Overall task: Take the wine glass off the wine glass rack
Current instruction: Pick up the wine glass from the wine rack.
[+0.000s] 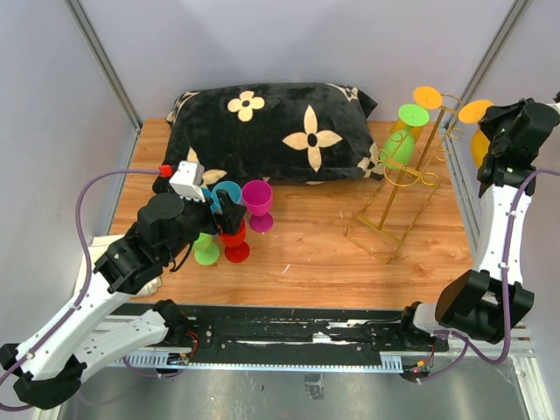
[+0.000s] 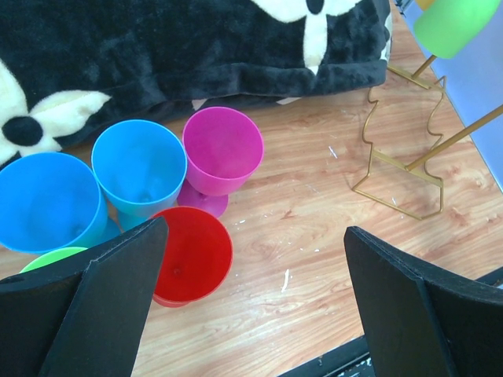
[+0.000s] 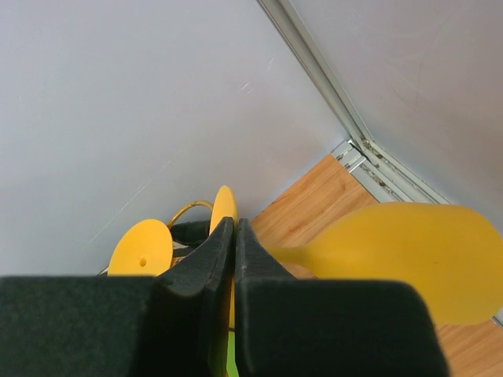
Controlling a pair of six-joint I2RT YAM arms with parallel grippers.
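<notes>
Left tool (image 1: 220, 206): Spread wide and gripping nothing, poised over the magenta cup (image 1: 256, 196) and red cup (image 1: 234, 238) at the left of the counter (image 1: 315, 254). Leave it parked there; you have no job for it in this step.

Cushion (image 1: 271, 131): Black with pale flowers, lying across the back, well apart from the work.

Wine glass rack (image 1: 405, 179): Gold wire, standing right of centre just off the cushion's right corner. A green wine glass (image 1: 399, 147) hangs on it foot-up, and an orange foot (image 1: 427, 96) shows at the top. It looks light, so any sideways drag on a hook could probably tip it.

Yellow wine glass (image 3: 401, 255): Your target, at the rack's far right. Its bowl hangs downward, and its foot is just beside the outermost hook. The views do not show whether the stem has cleared the wire.

Right tool (image 3: 236, 232): Pressed together on the yellow stem, between bowl and foot, high beside the rack.

Step in hand, as judged: Drawing the glass free of its hook. Slide the stem out along the hook's open mouth, not across the wire. Keep the pinch firm and go slowly, watching the rack for any lean. Mind the wall close on the right and the green glass on the left before you lower the glass to bare counter.
</notes>
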